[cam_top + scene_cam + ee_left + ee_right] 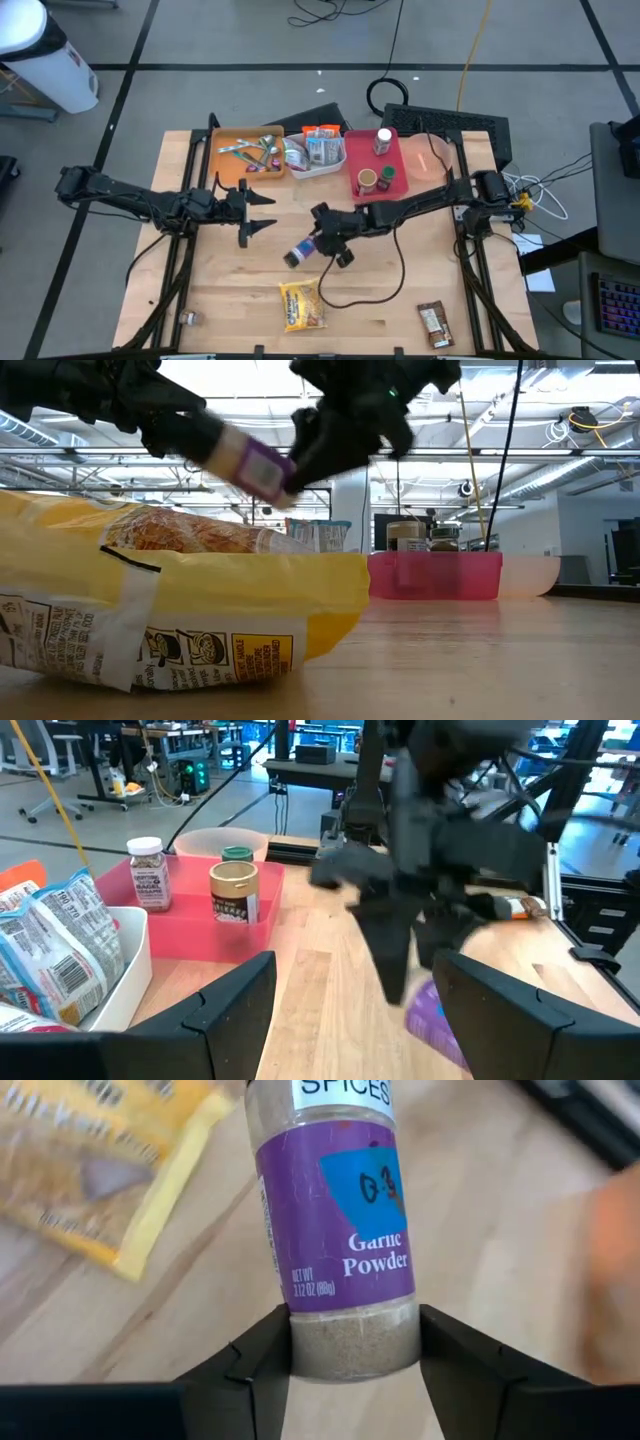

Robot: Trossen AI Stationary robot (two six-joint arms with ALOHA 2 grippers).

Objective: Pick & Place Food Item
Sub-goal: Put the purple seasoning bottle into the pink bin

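While my right gripper [322, 240] pinches the jar [301, 251] of garlic powder by its bottom end, the jar runs straight out ahead of my fingers [262, 1365], cap end farthest from me. From above, its long axis points toward 8 o'clock, and in the low view it seems clear of the worktop [400, 290], though I can't be sure. My right arm is plainly the one on it. My left gripper [262, 212] waits with fingers spread just beside, at about 10 o'clock from the jar. At 6 o'clock, near the jar's cap, lies the yellow bag [301, 304]. The red tray [368, 160], with three jars standing in it, sits at about 1 o'clock, the white tray [318, 168] of packets at 12, the orange tray [232, 136] at 11. If the red tray is the goal, I judge the way there open; only the left gripper crowds the far side.
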